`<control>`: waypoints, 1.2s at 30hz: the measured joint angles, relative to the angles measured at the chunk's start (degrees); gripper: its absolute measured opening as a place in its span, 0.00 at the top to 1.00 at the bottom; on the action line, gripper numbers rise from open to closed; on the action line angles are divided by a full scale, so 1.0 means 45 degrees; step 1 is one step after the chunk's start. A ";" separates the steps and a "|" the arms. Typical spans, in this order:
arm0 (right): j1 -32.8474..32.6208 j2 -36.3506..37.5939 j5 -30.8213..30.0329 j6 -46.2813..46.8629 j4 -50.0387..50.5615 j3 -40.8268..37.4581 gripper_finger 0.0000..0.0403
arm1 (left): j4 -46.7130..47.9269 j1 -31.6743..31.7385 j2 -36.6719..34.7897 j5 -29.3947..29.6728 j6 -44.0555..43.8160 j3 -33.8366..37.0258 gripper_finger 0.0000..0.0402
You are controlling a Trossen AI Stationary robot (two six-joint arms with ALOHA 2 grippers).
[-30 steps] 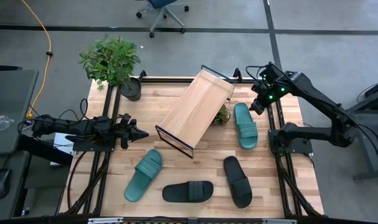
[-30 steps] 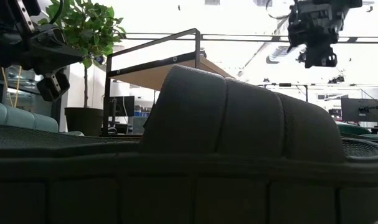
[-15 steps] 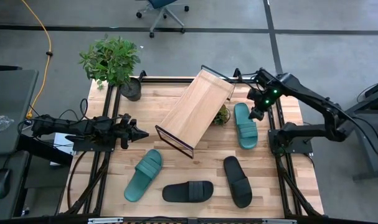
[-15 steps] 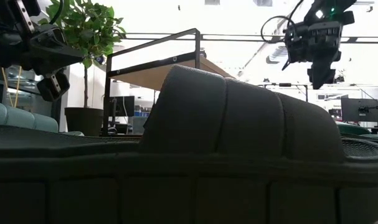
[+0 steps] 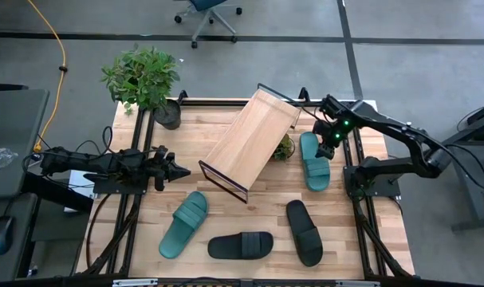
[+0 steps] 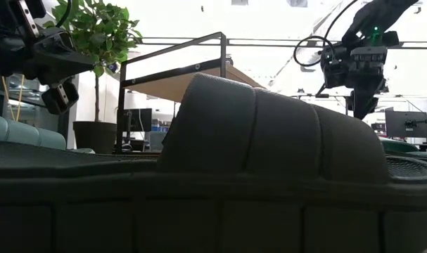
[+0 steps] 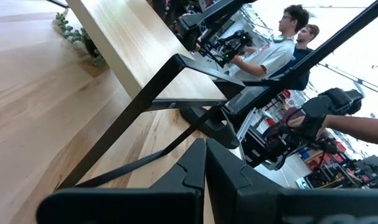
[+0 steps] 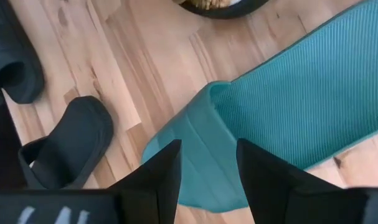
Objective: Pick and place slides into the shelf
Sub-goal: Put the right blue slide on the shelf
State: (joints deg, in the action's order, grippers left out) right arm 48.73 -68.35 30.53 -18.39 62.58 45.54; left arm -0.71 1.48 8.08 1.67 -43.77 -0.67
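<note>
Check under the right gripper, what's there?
The right gripper hangs open above the strap end of a teal slide lying flat on the tabletop, beside the shelf. In its wrist view the fingers frame the strap; whatever lies under the sandal is covered.

Right wrist view, contents: right gripper point(image 8: 207, 171), two dark fingers point(image 8: 159, 180) parted with a gap between them, poised over the strap end of one teal green slide point(image 8: 288, 118); ribbed footbed showing, strap facing the fingers. Two black slides, one point(image 8: 64, 149) lying near the teal one, another point(image 8: 14, 56) at the frame edge. Light butcher-block tabletop point(image 8: 145, 68) beneath all. Dark round pot base point(image 8: 223, 7), partly cut off.
</note>
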 joint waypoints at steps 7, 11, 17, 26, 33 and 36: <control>-0.0213 -0.0772 -0.0066 -0.0219 -0.0582 0.0010 0.64 | -0.0003 -0.0003 0.0000 0.0000 0.0000 -0.0002 1.00; -0.0559 -0.1591 -0.0084 -0.0602 -0.0570 0.0010 0.64 | 0.0000 0.0000 0.0000 -0.0131 0.0000 0.0000 1.00; -0.0815 -0.2387 -0.0115 -0.1272 -0.0565 0.0010 0.64 | 0.0021 0.0000 0.0000 -0.0272 -0.0005 0.0000 1.00; -0.0850 -0.3039 -0.0117 -0.1798 -0.0436 0.0019 0.64 | 0.0024 -0.0001 0.0000 -0.0277 -0.0005 0.0000 1.00; -0.0915 -0.3082 -0.0069 -0.1929 -0.0347 0.0024 0.64 | 0.0027 -0.0002 0.0000 -0.0280 -0.0005 0.0000 1.00; -0.1099 -0.3082 -0.0074 -0.1934 -0.0347 0.0024 0.66 | 0.0029 0.0000 -0.0004 -0.0278 -0.0010 0.0000 1.00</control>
State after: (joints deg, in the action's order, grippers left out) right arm 43.78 -82.21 30.20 -27.09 61.02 45.65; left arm -0.58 1.48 8.06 0.42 -43.81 -0.67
